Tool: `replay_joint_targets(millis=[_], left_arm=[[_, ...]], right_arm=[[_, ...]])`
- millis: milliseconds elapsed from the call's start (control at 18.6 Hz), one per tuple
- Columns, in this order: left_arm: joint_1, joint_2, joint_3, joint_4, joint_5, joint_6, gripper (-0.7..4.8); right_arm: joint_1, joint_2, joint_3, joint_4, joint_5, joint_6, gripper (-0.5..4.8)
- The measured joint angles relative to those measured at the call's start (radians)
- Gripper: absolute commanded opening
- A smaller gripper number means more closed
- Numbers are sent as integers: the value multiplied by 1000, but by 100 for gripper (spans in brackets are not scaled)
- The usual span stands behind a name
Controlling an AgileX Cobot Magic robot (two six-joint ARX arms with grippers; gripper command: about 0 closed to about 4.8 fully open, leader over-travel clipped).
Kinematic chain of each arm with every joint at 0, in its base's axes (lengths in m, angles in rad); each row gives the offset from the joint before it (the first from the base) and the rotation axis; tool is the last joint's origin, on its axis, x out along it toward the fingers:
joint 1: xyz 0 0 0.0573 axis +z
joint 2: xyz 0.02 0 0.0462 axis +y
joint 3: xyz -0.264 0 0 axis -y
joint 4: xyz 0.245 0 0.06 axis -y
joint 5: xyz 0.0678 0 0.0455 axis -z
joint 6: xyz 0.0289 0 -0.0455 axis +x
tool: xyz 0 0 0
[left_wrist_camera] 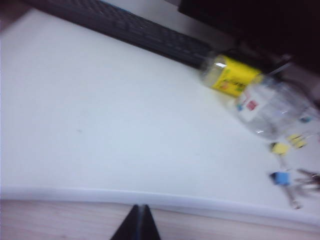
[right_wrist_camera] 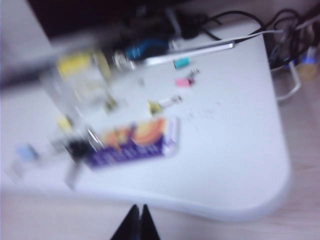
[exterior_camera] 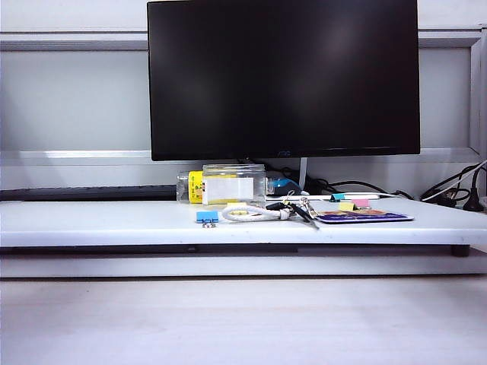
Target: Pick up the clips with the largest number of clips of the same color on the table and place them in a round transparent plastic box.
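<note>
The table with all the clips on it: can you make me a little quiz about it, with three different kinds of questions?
1. True or false: the blue clip lies inside the box.
2. What colour is the label on the small bottle? A red, B yellow, C green.
3. How do the jaws of the left gripper and right gripper stand?

Key: 1 false, it lies on the table. 2 B. 3 Both shut, holding nothing.

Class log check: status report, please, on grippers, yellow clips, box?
Left gripper, right gripper shut, empty, off the white table. Yellow clip untouched. Round box upright. Nothing blocking.
</note>
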Motion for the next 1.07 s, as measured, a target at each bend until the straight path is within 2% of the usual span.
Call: replay_joint_targets(millis=[161, 215, 322, 430, 483, 591, 806, 859, 913, 1074], left_arm=[[0, 0, 0, 6, 21, -60, -3], [0, 0, 0, 9, 64, -78, -3], [0, 0, 0, 21, 153, -142, 10], [0, 0, 0, 43, 238, -241, 129], [0, 0, 0, 58, 267, -285, 162], [-2, 0, 2, 73, 290, -323, 184], [-2, 0, 96, 83, 323, -325, 190], [-2, 0, 126, 82, 324, -309, 204], [-2, 0, 158, 77, 326, -283, 245], [-2, 1, 264, 73, 333, -206, 250]], right_arm=[[0, 0, 0, 60, 0, 191, 0], [0, 0, 0, 98, -2, 275, 3], [0, 0, 0, 158, -61, 323, 31], [0, 0, 7, 203, -131, 332, 32], [0, 0, 29, 172, -135, 333, 32], [0, 0, 111, 91, -114, 319, 31], [0, 7, 290, -103, -9, 195, 32], [0, 30, 340, -148, 33, 158, 32], [0, 60, 376, -184, 62, 133, 33], [0, 235, 497, -319, 112, 102, 44]])
